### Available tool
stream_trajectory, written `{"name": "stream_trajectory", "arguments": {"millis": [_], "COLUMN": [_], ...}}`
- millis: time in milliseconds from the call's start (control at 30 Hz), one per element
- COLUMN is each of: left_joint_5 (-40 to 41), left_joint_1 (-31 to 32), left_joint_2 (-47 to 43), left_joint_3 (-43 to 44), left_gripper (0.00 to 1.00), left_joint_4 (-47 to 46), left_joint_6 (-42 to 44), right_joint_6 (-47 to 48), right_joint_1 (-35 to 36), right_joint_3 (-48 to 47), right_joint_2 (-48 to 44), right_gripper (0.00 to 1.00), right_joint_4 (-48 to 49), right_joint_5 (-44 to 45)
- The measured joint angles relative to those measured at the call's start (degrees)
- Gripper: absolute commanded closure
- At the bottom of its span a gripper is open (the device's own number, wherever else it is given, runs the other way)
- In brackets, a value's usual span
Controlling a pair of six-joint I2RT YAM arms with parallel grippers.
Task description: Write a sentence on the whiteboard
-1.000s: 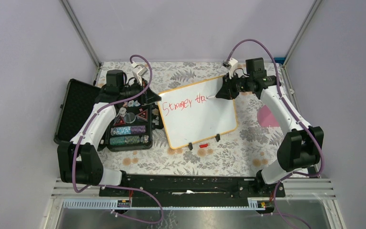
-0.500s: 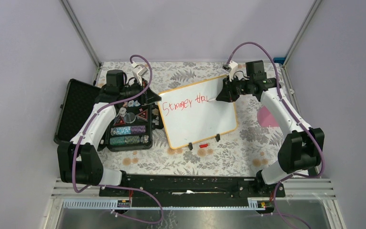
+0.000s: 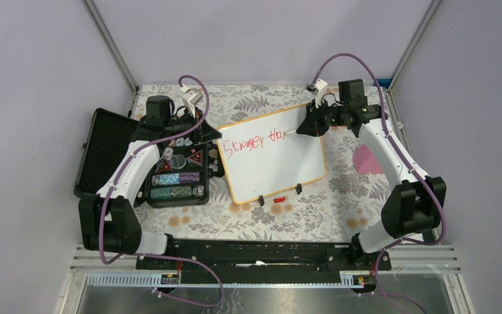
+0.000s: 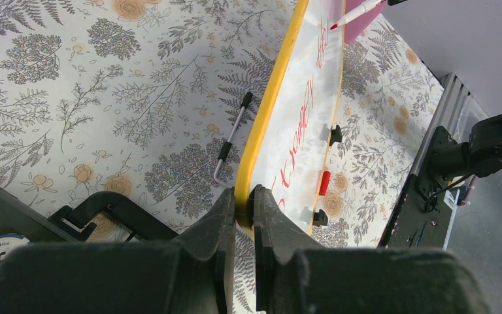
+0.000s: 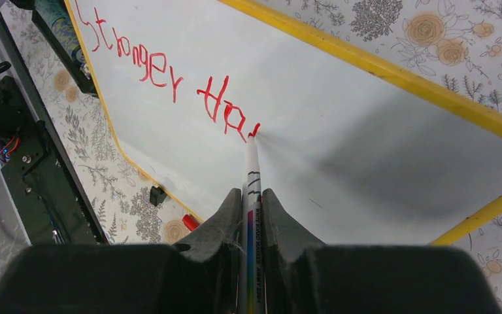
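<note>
Marker, we note, sits pinched in the right gripper, tip touching the whiteboard; left gripper clamps the board's nine-o'clock edge.

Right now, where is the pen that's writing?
In the top view, right side: the pen is in the right claw, tip on the whiteboard after the red writing.

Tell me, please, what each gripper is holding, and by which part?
The left gripper pinches the whiteboard by the frame at its left edge; the right gripper clamps the marker by the barrel, tip on the whiteboard.
</note>
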State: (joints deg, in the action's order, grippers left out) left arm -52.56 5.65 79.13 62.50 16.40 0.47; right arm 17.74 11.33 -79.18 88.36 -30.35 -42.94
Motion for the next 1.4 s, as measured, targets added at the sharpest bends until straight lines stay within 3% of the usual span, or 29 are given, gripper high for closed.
{"name": "stream_trajectory", "arguments": {"millis": [1400], "left_joint_5": [0.15], "left_joint_1": [0.11], "left_joint_2": [0.0], "left_joint_3": [0.0], "left_gripper": [1.0], "left_joint_4": [-0.11], "left_joint_6": [0.0], "right_joint_6": [-0.02], "right_joint_1": [-1.73], "right_joint_3": [-1.2], "right_joint_2": [0.42], "right_gripper": [1.0], "right_joint_4": [0.26], "right_joint_5": [1.73]}}
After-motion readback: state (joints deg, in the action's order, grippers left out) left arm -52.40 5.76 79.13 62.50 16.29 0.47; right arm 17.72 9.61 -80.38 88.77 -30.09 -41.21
